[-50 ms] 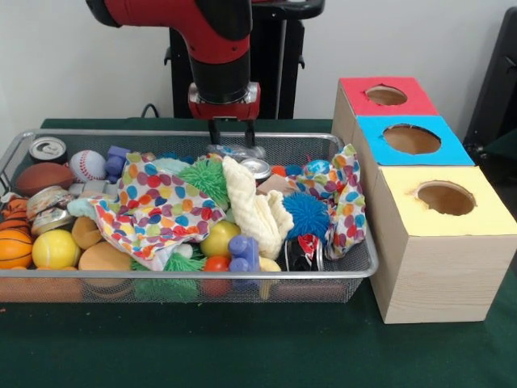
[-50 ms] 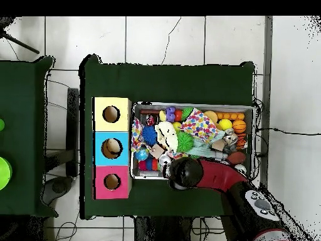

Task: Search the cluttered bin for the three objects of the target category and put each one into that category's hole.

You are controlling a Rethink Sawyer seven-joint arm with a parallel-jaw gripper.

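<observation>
The gripper (image 1: 231,133), fingers parted, hangs vertically from the arm (image 1: 212,32) directly above a clear plastic bottle at the bin's (image 1: 186,284) upper-centre edge.

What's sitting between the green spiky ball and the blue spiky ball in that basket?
In the front view, a crumpled cream cloth lies between the green spiky ball and the blue spiky ball, draped across the other toys.
</observation>
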